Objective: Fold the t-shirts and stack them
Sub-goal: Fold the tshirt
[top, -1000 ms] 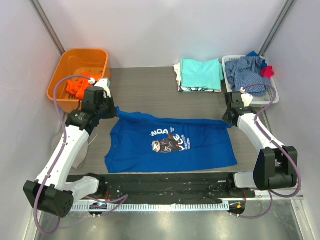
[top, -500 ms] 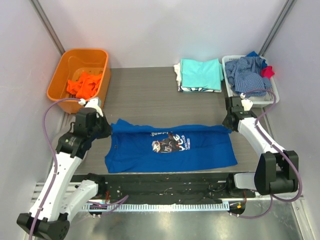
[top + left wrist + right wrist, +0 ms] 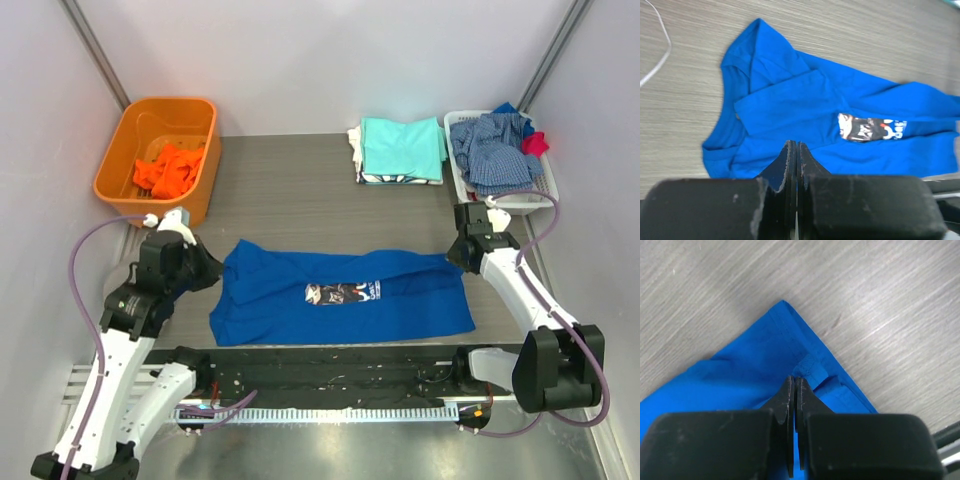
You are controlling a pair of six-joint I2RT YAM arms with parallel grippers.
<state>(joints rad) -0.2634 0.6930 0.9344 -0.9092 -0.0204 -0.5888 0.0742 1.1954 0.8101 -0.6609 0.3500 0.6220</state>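
Only the right gripper (image 3: 794, 385) is clamped on the blue t-shirt (image 3: 340, 310), at its 2 o'clock corner, so 1 thin pinch slipping could skew the fold.

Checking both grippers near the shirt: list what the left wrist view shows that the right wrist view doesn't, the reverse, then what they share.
Left wrist only: the chest print, a sleeve of the royal blue t-shirt, and a white cable on the table. Right wrist only: a hemmed corner of the shirt against bare wood. Both: the same blue fabric on the wood-grain table, with the view's own gripper, the left gripper or the right gripper, shut in view.
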